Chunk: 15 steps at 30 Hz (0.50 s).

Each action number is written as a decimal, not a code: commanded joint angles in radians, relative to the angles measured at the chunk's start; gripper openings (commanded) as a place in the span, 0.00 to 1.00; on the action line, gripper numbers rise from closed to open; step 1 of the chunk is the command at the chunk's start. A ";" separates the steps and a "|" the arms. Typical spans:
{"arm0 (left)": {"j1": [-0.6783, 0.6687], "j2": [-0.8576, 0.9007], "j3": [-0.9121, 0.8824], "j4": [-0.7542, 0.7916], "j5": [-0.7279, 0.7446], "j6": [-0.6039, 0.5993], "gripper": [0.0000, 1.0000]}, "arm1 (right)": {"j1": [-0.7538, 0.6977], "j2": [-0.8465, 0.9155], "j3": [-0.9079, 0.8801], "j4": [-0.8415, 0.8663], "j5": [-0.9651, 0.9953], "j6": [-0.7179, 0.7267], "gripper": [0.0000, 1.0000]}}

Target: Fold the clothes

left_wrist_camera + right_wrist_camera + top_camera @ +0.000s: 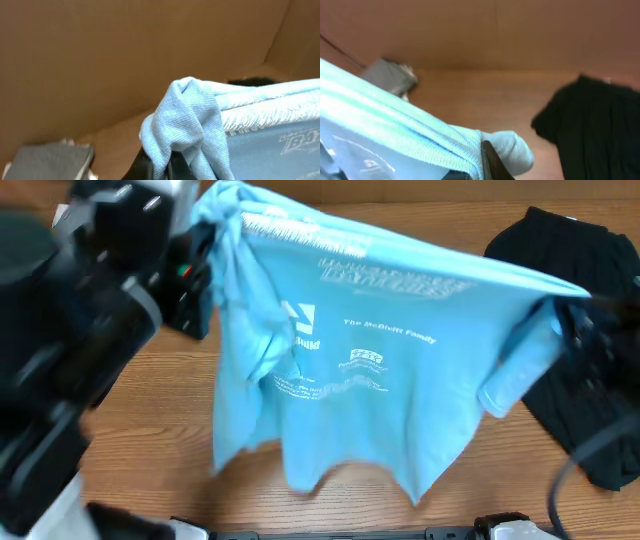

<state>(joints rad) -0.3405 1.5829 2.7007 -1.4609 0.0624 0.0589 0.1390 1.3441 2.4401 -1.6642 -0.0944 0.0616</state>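
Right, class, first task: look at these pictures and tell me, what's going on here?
Two robot arms hold a light-blue T-shirt stretched between them above the wooden table. The left tool is shut on one bunched top corner and the right tool on the other, with the print facing up. A black garment lies crumpled at the right, untouched. Neither garment is folded yet.

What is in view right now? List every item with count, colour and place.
light-blue T-shirt: one, light blue with white print, lifted above the table, stretched between the two grippers
black garment: one, black, lying on the table on the right arm's side
table: one, brown wood, beneath both garments
left gripper: one, dark, shut on a bunched corner of the T-shirt
right gripper: one, dark, shut on the opposite end of the T-shirt
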 commanded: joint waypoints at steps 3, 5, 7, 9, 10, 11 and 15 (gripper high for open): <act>0.033 0.195 0.004 -0.043 -0.226 0.008 0.04 | -0.023 0.195 -0.016 -0.029 0.135 -0.014 0.06; 0.034 0.270 0.004 -0.047 -0.231 0.009 0.04 | -0.023 0.280 -0.026 -0.028 0.134 -0.014 0.06; 0.034 0.355 0.004 -0.039 -0.232 0.011 0.04 | -0.023 0.373 -0.032 -0.022 0.134 -0.014 0.06; 0.035 0.447 0.005 -0.014 -0.238 0.017 0.05 | -0.023 0.463 -0.032 -0.006 0.134 -0.014 0.06; 0.037 0.488 0.005 0.006 -0.248 0.017 0.05 | -0.023 0.511 -0.032 0.012 0.135 -0.015 0.06; 0.038 0.533 0.004 0.032 -0.260 0.018 0.05 | -0.023 0.566 -0.032 0.040 0.135 -0.015 0.06; 0.047 0.714 0.004 0.182 -0.287 0.066 0.05 | -0.023 0.763 -0.032 0.201 0.136 -0.037 0.07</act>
<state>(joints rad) -0.3183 2.1773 2.6995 -1.3514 -0.1402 0.0704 0.1356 1.9850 2.4100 -1.5475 -0.0002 0.0441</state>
